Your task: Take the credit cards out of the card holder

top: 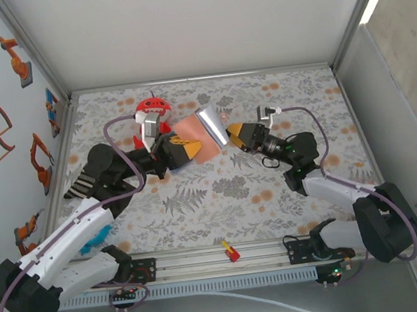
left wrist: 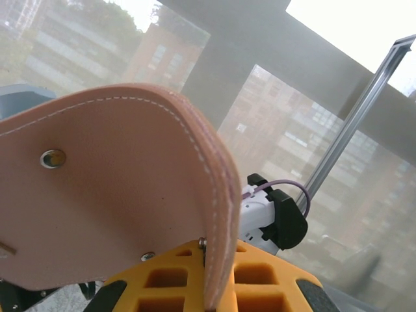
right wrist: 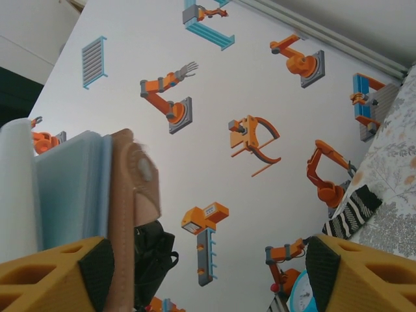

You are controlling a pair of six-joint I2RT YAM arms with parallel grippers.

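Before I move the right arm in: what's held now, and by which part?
The left gripper is clamped on the card holder, by the edge of its tan flap. The right gripper is open.

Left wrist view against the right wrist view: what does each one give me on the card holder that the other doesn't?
Left wrist: the tan stitched outside of the card holder, with a metal snap, its edge clamped between the left fingers. Right wrist: the holder edge-on, pale blue layers showing inside it, cards or lining I cannot tell, and the right fingers standing wide apart, the holder against one of them. Both: the holder's tan leather, close to the camera.
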